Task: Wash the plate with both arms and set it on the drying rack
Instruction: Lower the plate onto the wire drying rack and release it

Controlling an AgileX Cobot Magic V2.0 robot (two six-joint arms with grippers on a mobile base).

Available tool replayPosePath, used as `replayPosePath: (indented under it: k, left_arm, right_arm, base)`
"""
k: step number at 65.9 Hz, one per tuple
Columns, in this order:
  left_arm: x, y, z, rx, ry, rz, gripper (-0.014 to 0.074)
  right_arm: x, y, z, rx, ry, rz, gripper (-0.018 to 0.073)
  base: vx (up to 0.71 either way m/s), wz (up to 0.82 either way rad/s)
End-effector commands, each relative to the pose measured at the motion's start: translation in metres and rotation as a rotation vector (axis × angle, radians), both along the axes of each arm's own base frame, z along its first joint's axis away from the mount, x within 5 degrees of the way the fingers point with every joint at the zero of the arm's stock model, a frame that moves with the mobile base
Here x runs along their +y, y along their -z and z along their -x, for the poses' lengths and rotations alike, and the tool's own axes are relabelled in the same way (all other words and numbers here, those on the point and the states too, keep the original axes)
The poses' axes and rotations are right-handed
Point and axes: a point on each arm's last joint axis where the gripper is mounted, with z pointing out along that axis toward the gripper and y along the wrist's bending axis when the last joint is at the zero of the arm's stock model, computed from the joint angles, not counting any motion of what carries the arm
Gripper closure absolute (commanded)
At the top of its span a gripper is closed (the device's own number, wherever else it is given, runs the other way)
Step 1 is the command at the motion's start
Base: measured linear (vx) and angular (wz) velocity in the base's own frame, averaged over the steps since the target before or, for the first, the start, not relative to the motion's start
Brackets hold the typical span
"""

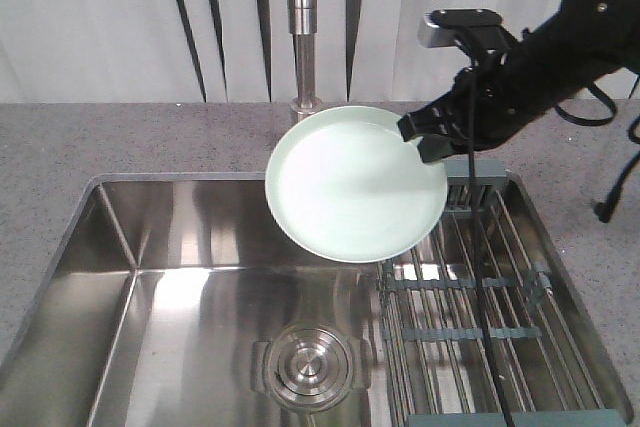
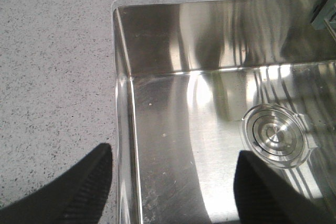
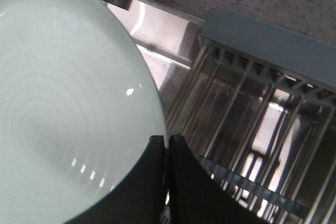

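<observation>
The pale mint-green plate [image 1: 355, 185] hangs tilted over the sink, just below the tap, with my right gripper [image 1: 422, 139] shut on its upper right rim. In the right wrist view the plate [image 3: 63, 108] fills the left side and the two black fingers [image 3: 152, 182] pinch its edge. The drying rack [image 1: 480, 297] of thin metal rods lies in the right part of the sink, below and right of the plate; its rods and grey-teal end bar [image 3: 268, 40] also show beside the fingers. My left gripper [image 2: 170, 182] is open above the sink's left wall, nothing between its fingers.
A steel tap [image 1: 303, 32] rises behind the sink on the grey speckled counter [image 1: 120, 137]. The round steel drain [image 1: 307, 367] sits in the sink floor. The sink's left rim [image 2: 122, 108] runs between my left fingers.
</observation>
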Motion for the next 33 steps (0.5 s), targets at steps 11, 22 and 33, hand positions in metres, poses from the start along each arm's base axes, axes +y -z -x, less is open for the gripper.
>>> replayPosePath:
  k: [11,22,33]
  left_arm:
    - [0.000,-0.012,-0.004,-0.083,-0.011,0.023,0.0137]
    - [0.000,-0.012,-0.004,-0.083,-0.011,0.023,0.0137]
    - [0.000,-0.012,-0.004,-0.083,-0.011,0.023,0.0137]
  right_arm:
    - [-0.061,-0.005,0.029,-0.066,0.156,0.064,0.0561]
    - [-0.084,0.017,0.036,-0.001,0.184,0.165,0.0561]
    - [-0.091,0.035,0.038,0.034,0.175,0.270,0.0561]
  base:
    - [0.00,0.00]
    - [0.00,0.00]
    - [0.00,0.00]
